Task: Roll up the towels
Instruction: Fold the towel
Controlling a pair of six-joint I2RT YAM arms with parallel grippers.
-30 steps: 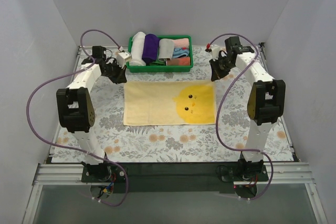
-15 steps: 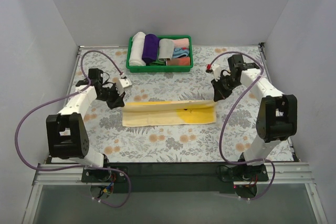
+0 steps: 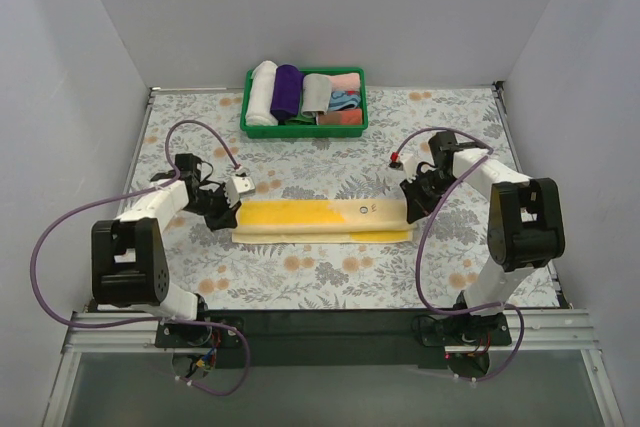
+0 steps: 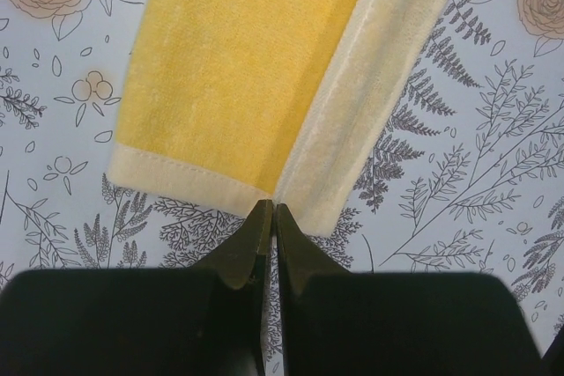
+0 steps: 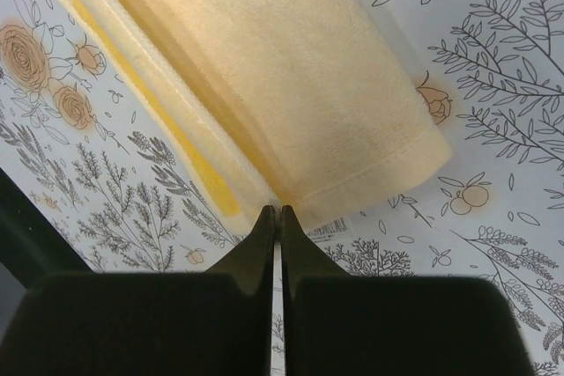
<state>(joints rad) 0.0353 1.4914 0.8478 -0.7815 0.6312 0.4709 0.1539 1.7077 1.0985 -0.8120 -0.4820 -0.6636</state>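
Note:
The pale yellow towel lies folded lengthwise into a long narrow strip on the flowered table cover. My left gripper is at its left end, with the jaws closed on the folded corner. My right gripper is at its right end, with the jaws closed on that corner. In the left wrist view the towel shows a deep yellow face and a pale layer beside it. In the right wrist view the towel shows stacked layers and a small red mark. The light grey towel sits rolled in the basket.
A green basket stands at the back centre. It holds a white roll, a purple roll, and pink and blue folded cloths. Purple cables loop beside both arms. Grey walls close in three sides.
Both grippers have moved toward the near edge, carrying the towel's far edge over. The flat towel with the chick print is now a narrow folded strip.

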